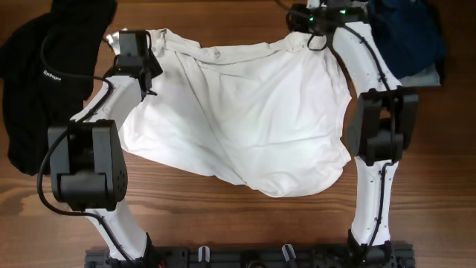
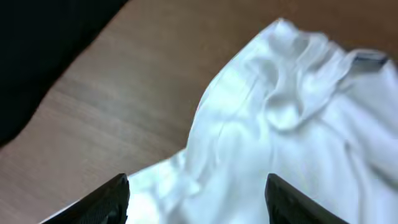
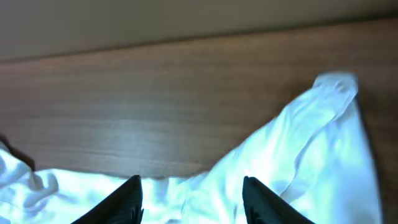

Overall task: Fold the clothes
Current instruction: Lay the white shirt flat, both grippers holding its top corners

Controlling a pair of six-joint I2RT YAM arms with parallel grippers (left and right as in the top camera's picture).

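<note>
white t-shirt (image 1: 245, 126) spread flat, long axis left to right

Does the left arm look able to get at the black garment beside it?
Probably yes. The black garment lies just beside the left arm, with only bare table between it and the open left claw, which sits over the corner of the white shirt. Nothing stands in the way.

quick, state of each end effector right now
Left end effector: open, fingers spread over the white shirt, holding nothing.
Right end effector: open, fingers above the white shirt, not clamped.
</note>
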